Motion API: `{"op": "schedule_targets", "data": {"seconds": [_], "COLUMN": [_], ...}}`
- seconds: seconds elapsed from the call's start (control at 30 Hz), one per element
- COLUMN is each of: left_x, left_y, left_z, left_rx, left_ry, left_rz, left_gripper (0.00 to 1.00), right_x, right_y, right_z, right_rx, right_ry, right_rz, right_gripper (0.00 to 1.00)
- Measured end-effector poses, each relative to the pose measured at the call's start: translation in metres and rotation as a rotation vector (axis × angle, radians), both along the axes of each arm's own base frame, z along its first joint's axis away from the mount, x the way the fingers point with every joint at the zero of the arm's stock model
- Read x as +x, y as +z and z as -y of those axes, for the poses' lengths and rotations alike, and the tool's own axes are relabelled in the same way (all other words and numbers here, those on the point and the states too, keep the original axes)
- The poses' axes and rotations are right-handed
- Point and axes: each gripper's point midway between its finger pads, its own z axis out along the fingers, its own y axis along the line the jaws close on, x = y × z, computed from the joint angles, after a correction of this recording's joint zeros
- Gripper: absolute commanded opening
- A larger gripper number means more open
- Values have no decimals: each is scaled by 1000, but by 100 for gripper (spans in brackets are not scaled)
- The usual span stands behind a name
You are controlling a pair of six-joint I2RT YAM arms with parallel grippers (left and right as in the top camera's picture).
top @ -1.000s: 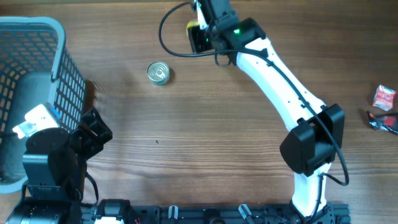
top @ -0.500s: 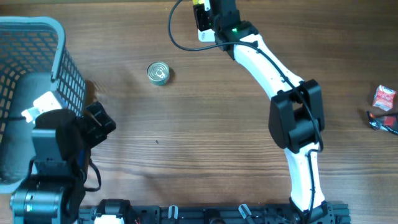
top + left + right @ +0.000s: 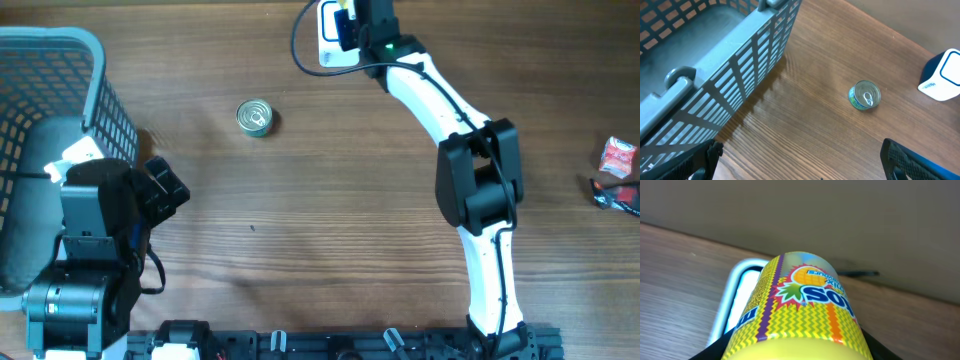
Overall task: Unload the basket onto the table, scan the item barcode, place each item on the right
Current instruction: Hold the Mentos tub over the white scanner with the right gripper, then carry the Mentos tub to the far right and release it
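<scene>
The item is a yellow drink can (image 3: 805, 305) with a zigzag print. My right gripper (image 3: 799, 352) is shut on it, a black finger on each side. It is held at the table's far edge right by the white scanner (image 3: 738, 298), whose pale face shows just left of the can. From overhead the right gripper (image 3: 352, 20) sits against the scanner (image 3: 326, 28), and only a sliver of the yellow can (image 3: 343, 9) shows. No barcode is visible. My left gripper (image 3: 800, 162) stands wide open over bare wood near the basket.
A grey mesh basket (image 3: 95, 95) fills the left side, its wall (image 3: 747, 65) close to the left gripper (image 3: 160, 190). A small tin can (image 3: 255, 117) stands upright mid-table. A red packet (image 3: 618, 157) and a dark wrapper (image 3: 615, 195) lie at the right edge.
The right arm has carried the yellow can rightward and farther back, up to the scanner. The left arm has shifted slightly beside the basket, jaws still wide.
</scene>
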Motion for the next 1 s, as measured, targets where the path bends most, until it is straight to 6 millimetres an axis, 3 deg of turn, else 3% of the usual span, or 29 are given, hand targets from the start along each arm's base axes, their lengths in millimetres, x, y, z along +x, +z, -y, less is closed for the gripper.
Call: {"op": "schedule_targets", "data": {"seconds": [0.23, 0.4, 0.5, 0.57, 0.63, 0.73, 0.8, 0.87, 1.0], "left_x": [1, 1, 1, 3, 8, 24, 39, 60, 86], "left_y": [1, 1, 1, -1, -3, -9, -17, -25, -40], "left_z": [0, 0, 0, 0, 1, 10, 25, 55, 111], "left_rx": [-11, -11, -10, -10, -10, -8, -6, -8, -9], "left_ry": [10, 10, 10, 11, 9, -24, -76, -166, -316], "left_rz": [8, 9, 7, 2, -5, -26, -48, -56, -61], "left_gripper": [100, 100, 100, 100, 100, 100, 100, 100, 100], "right_x": [-1, -6, -15, -34, -51, -75, -91, -108, -126], "right_y": [0, -8, -13, -5, 17, 47, 46, 33, 26], "right_z": [-2, -1, 9, 30, 61, 124, 177, 238, 328], "right_rx": [5, -5, -24, -55, -82, -123, -146, -146, -76], "right_ry": [9, 13, 5, -18, -68, -181, -278, -385, -542], "right_rz": [-3, -40, -102, -184, -235, -299, -378, -475, -518], "right_gripper": [43, 50, 51, 50, 50, 50, 50, 49, 50]}}
